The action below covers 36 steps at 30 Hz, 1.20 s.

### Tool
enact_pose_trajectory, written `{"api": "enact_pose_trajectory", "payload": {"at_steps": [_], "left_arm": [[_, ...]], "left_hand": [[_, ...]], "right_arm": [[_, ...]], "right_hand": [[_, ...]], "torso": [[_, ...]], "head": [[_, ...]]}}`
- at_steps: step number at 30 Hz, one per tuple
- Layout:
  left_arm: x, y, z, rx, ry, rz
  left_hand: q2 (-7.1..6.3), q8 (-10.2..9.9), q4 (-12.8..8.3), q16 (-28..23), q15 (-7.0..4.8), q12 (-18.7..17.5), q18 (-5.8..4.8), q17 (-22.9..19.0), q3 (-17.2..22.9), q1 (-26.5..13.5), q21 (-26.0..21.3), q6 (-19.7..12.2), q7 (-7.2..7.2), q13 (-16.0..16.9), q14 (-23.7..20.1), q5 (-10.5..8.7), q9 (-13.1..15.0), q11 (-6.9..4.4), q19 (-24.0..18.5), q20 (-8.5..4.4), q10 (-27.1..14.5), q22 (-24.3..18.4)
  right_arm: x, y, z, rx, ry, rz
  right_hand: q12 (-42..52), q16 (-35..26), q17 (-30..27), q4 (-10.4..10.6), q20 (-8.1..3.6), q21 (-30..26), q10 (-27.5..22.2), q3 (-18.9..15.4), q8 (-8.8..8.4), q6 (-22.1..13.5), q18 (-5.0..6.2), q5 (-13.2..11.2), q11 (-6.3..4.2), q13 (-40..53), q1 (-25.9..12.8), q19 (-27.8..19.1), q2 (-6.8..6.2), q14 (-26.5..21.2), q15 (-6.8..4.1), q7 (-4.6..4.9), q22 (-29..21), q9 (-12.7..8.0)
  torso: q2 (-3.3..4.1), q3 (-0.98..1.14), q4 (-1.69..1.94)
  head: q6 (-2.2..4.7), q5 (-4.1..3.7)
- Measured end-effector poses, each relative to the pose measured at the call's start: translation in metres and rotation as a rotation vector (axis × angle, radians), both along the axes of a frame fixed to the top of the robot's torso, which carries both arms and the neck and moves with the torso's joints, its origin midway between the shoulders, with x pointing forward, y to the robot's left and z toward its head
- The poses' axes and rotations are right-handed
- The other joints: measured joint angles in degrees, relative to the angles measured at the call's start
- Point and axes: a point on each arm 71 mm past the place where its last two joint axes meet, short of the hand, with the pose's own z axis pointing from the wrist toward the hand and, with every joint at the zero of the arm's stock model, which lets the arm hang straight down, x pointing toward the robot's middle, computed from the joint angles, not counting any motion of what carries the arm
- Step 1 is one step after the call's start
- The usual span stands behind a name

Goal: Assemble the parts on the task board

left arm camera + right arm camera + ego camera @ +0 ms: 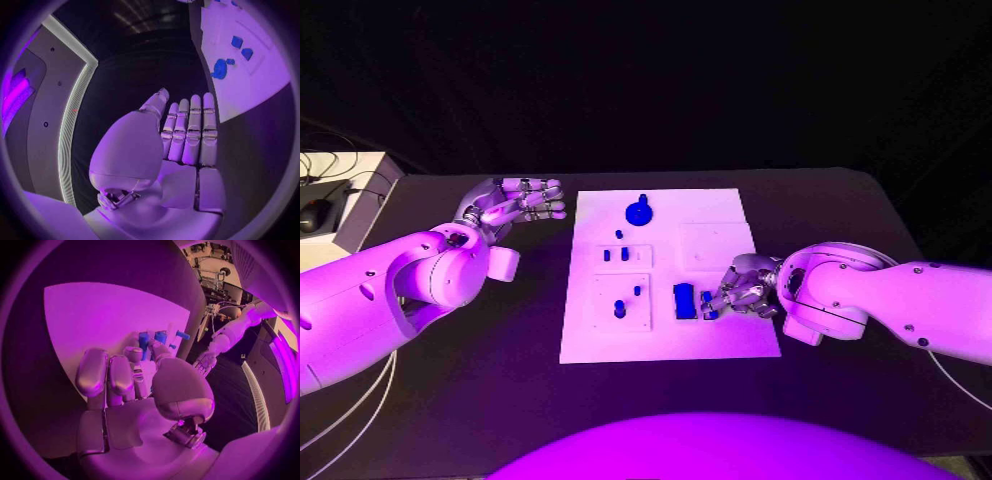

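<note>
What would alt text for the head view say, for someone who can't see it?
The robot's right hand reaches onto a white task board beside a blue block. Its left hand hovers off the board's far left corner, holding nothing, above a black table.

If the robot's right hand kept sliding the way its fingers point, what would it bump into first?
Probably the blue rectangular block standing on the task board. The right hand points across the board, fingertips right beside that block, maybe already touching it; depth is hard to judge.

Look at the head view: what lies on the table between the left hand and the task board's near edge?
Nothing: between the left hand and the task board, the head view shows only bare black table.
</note>
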Motion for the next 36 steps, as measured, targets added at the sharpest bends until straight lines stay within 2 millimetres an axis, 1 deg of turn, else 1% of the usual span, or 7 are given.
{"api": "enact_pose_trajectory", "payload": {"at_steps": [5, 7, 13, 18, 25, 29, 36], "left_arm": [[0.0, 0.0, 0.0, 0.0, 0.0, 0.0], [0.0, 0.0, 0.0, 0.0, 0.0, 0.0], [0.0, -0.0001, -0.0001, 0.0, 0.001, 0.0], [0.0001, -0.0002, -0.0001, 0.0, 0.001, 0.0], [0.0001, -0.0002, -0.0001, 0.0, 0.001, 0.0], [0.0001, -0.0002, -0.0002, 0.0, 0.001, 0.0], [0.0, 0.0, -0.0002, 0.0, 0.002, 0.0]], "left_hand": [[0.0, 0.0, 0.07, 0.0, 0.0, 0.0, 0.0, 0.0, -0.07, 0.0, 0.0, 0.0, 0.0, 0.0, 0.0, 0.0, 0.0, 0.0, 0.0, 0.0, 0.0, 0.0], [0.0, 0.0, 0.07, 0.0, 0.0, 0.0, 0.0, 0.0, -0.07, 0.0, 0.0, 0.0, 0.0, 0.0, 0.0, 0.0, 0.0, 0.0, 0.0, 0.0, 0.0, 0.0], [0.0, 0.0, 0.07, 0.0, 0.0, 0.0, 0.0, 0.0, -0.07, 0.0, 0.0, 0.0, 0.0, 0.0, 0.0, 0.0, 0.0, 0.0, 0.0, 0.0, 0.0, -0.09], [0.0, 0.0, 0.07, 0.0, 0.0, 0.0, 0.0, 0.0, -0.07, 0.0, 0.0, 0.0, 0.0, 0.0, 0.0, 0.0, 0.0, 0.0, 0.0, 0.0, 0.0, -0.09], [0.0, 0.0, 0.07, 0.0, 0.0, 0.0, 0.0, 0.0, -0.07, 0.0, 0.0, 0.0, 0.0, 0.0, 0.0, 0.0, 0.0, 0.0, 0.0, 0.0, 0.0, -0.09], [0.0, 0.0, 0.07, 0.0, 0.0, 0.0, 0.0, 0.0, -0.07, 0.0, 0.0, 0.0, 0.0, 0.0, 0.0, 0.0, 0.0, 0.0, 0.0, 0.0, 0.0, -0.09], [0.0, 0.0, 0.06, 0.0, 0.0, 0.0, 0.0, 0.0, -0.07, 0.0, 0.0, 0.0, 0.0, 0.0, 0.0, 0.0, 0.0, 0.0, 0.0, 0.0, 0.0, -0.09]], "right_arm": [[-0.0008, 0.0004, 0.0003, 0.001, 0.002, 0.003], [-0.0008, 0.0005, 0.0003, 0.001, 0.002, 0.002], [-0.0004, 0.0005, 0.0003, 0.004, -0.004, -0.004], [0.0006, 0.0002, 0.0006, 0.007, -0.013, -0.015], [0.0019, -0.0002, 0.0016, 0.016, -0.029, -0.028], [0.0019, -0.002, 0.0024, 0.024, -0.038, -0.032], [-0.002, -0.0082, 0.0055, 0.044, -0.049, -0.024]], "right_hand": [[0.0, 0.0, -0.01, 0.0, 0.0, 0.0, 0.0, 0.0, 0.0, 0.0, 0.0, -0.04, 0.0, 0.0, -0.01, 0.0, -0.01, 0.0, 0.0, 0.0, 0.0, -0.07], [0.0, 0.0, -0.01, 0.07, 0.0, 0.0, 0.0, -0.38, 0.01, 0.02, 0.0, -1.07, 0.0, 0.0, -0.51, 0.0, -0.26, 0.0, 0.0, 0.02, -0.01, -0.07], [0.0, 0.0, -0.05, 2.33, 0.0, 0.0, 0.01, -3.76, -0.21, 0.26, 0.0, -4.47, 0.01, 0.0, -1.89, 0.0, -1.29, 0.0, 0.0, 0.16, -0.01, -0.08], [0.0, 0.0, -0.05, 4.05, 0.0, 0.0, 0.01, -6.27, -0.21, 0.26, 0.0, -4.56, 0.01, 0.04, -1.5, 0.0, -0.9, 0.0, 0.0, 0.16, -0.02, -0.07], [0.0, 0.0, -0.05, 4.13, 0.0, 0.0, 0.01, -6.35, -0.22, 0.26, 0.0, -4.56, 0.01, 0.04, -1.35, 0.0, -0.75, 0.0, 0.0, 0.16, -0.02, -0.11], [0.0, 0.0, -0.05, 3.74, 0.0, 0.0, 0.01, -6.58, -0.22, 0.26, 0.0, -4.82, 0.01, 0.09, -0.35, 0.0, -0.49, 0.0, 0.0, 0.16, -0.02, 0.0], [0.0, 0.0, -0.05, -0.02, 0.0, 0.0, 0.01, -5.86, -0.22, 0.26, 0.0, -11.56, 0.02, 0.21, 4.35, 0.0, -1.14, 0.0, 0.0, 0.15, 0.02, 0.2]], "torso": [[0.0, 0.0, 0.0], [0.01, 0.01, 0.0], [0.02, 0.02, 0.0], [0.02, 0.01, 0.0], [0.02, 0.0, 0.0], [0.02, 0.0, 0.01], [0.02, 0.01, 0.03]], "head": [[-0.02, 0.03], [-0.02, 0.03], [0.01, -0.01], [0.09, -0.06], [0.14, -0.1], [0.19, -0.12], [0.25, -0.16]]}}
